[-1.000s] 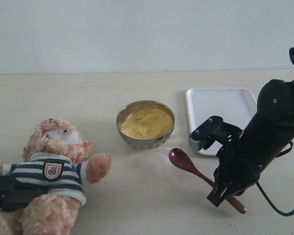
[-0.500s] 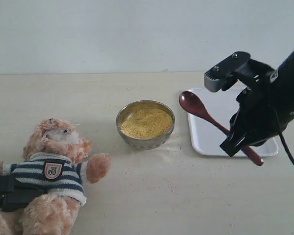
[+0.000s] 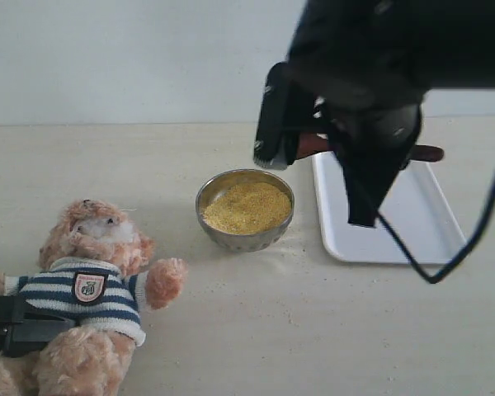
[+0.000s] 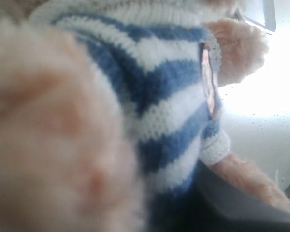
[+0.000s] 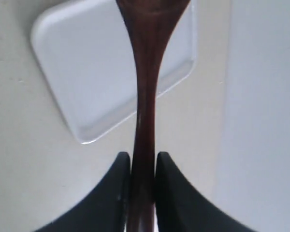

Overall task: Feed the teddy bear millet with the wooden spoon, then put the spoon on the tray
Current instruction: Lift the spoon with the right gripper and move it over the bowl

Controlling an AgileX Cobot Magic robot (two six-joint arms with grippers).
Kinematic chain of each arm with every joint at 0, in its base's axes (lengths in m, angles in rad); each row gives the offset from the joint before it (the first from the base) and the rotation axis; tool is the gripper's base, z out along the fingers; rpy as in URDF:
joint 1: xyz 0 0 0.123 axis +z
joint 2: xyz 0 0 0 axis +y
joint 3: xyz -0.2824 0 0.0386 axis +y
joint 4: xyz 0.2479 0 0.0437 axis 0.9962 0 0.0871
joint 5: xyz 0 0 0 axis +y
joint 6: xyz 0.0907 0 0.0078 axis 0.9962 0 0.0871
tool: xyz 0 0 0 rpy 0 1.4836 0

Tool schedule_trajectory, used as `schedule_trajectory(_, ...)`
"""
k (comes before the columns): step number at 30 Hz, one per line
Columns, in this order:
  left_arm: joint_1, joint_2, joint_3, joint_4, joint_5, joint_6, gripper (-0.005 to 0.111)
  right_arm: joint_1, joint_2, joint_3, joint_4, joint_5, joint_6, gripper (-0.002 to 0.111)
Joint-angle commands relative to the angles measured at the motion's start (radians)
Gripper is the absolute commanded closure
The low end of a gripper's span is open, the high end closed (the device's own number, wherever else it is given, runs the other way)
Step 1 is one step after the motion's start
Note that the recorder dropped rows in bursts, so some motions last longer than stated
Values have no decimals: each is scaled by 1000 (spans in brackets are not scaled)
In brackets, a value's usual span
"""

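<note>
The wooden spoon (image 3: 427,153) hangs roughly level in the air, with my right gripper (image 3: 370,147) shut on its slim handle (image 5: 144,121). The arm hides most of it in the exterior view. It is mostly above the tray, its head end toward the metal bowl (image 3: 231,239) heaped with yellow millet (image 3: 247,206). The white tray (image 5: 87,72) lies below the spoon in the right wrist view. The teddy bear (image 3: 91,280) lies at the front left in its striped shirt (image 4: 159,96). My left gripper (image 3: 21,330) is clamped round the bear's waist.
A pale table (image 3: 272,330) carries everything, with a white wall (image 3: 148,58) behind it. A few scattered grains lie on the table around the bowl. The right arm's black cable (image 3: 470,239) loops down over the tray.
My right gripper has lifted the spoon off the table, carried it up over the tray, and now holds it high there, its head end toward the bowl. Bear and left gripper are unmoved.
</note>
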Motion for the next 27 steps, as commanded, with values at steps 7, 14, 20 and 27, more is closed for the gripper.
schedule_trajectory(7, 1, -1, 1, -8, 23, 8, 100, 56, 314, -106, -405, 6, 42, 94)
schedule_trajectory(14, 1, -1, 1, -8, 25, 8, 100, 34, 423, -106, -552, 6, 84, 94)
schedule_trajectory(20, 1, -1, 1, -8, 23, 8, 100, 20, 466, -106, -624, 6, 111, 94)
schedule_trajectory(27, 1, -1, 1, -8, 25, 10, 100, 20, 536, -106, -633, 6, 121, 94)
